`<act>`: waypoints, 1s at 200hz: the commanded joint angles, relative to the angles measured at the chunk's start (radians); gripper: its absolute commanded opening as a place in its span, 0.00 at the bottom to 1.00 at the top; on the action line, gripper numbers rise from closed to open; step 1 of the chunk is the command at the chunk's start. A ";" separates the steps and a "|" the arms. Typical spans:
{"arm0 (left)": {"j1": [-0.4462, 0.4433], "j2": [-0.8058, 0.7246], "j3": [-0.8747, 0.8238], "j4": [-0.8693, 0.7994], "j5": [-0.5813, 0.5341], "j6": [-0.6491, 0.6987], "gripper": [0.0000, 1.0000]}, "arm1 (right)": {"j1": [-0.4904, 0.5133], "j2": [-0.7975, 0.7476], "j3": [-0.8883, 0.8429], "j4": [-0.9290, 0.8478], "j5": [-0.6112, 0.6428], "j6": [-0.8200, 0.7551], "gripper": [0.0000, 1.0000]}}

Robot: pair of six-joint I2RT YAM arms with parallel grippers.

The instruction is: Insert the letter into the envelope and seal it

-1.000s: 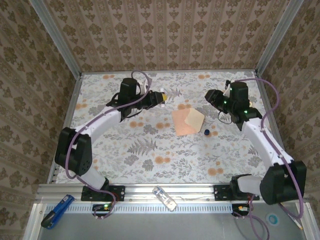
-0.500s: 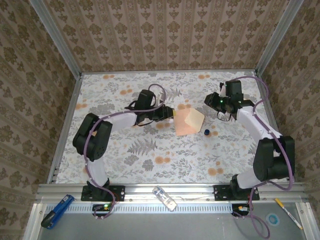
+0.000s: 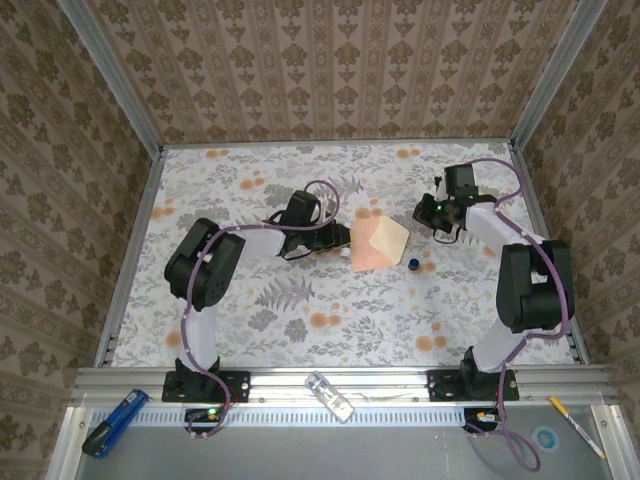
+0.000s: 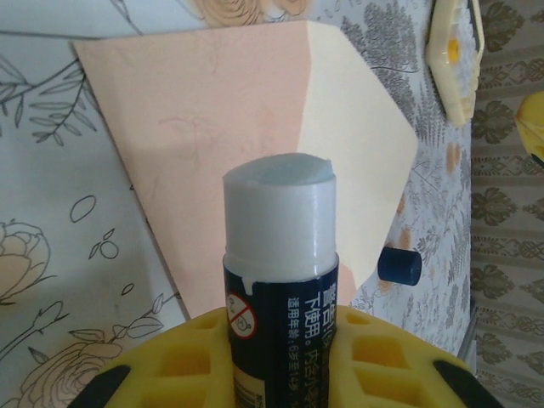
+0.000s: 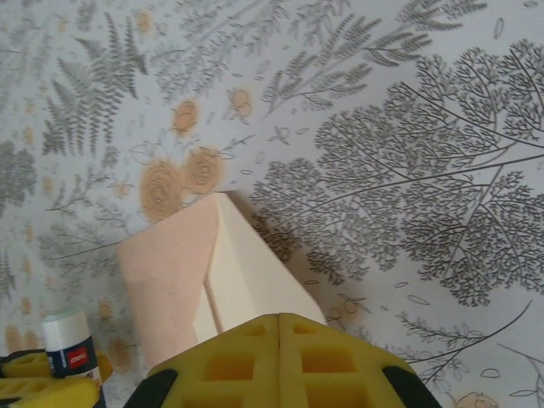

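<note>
The salmon-pink envelope (image 3: 368,246) lies flat mid-table, its cream flap (image 4: 357,140) open and pointing right. The letter is hidden. My left gripper (image 3: 337,238) sits at the envelope's left edge, shut on an uncapped dark-blue glue stick (image 4: 279,255) whose white tip points over the envelope body (image 4: 204,127). My right gripper (image 3: 424,212) hovers just beyond the flap tip with its jaws pressed together and nothing between them (image 5: 279,321). From its wrist view I look down on the flap (image 5: 255,263) and the glue stick (image 5: 66,344).
The glue stick's blue cap (image 3: 412,264) lies on the floral cloth just right of the envelope, also in the left wrist view (image 4: 399,265). A blue tool (image 3: 110,420), a clear tube (image 3: 330,396) and a pen (image 3: 575,412) lie on the front rail. Patterned walls enclose the table.
My left arm has carried the glue stick nearer and right, to the envelope's left edge. My right gripper has shut and its arm has lowered it toward the table.
</note>
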 commanded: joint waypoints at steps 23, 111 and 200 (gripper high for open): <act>-0.008 0.027 0.042 0.010 -0.016 0.002 0.00 | -0.023 0.083 0.048 -0.042 -0.015 -0.063 0.00; -0.018 0.067 0.061 0.003 -0.016 0.005 0.00 | -0.025 0.177 0.073 -0.058 -0.062 -0.085 0.00; -0.032 0.072 0.060 -0.021 -0.025 -0.006 0.00 | -0.025 0.184 0.019 -0.014 -0.155 -0.047 0.00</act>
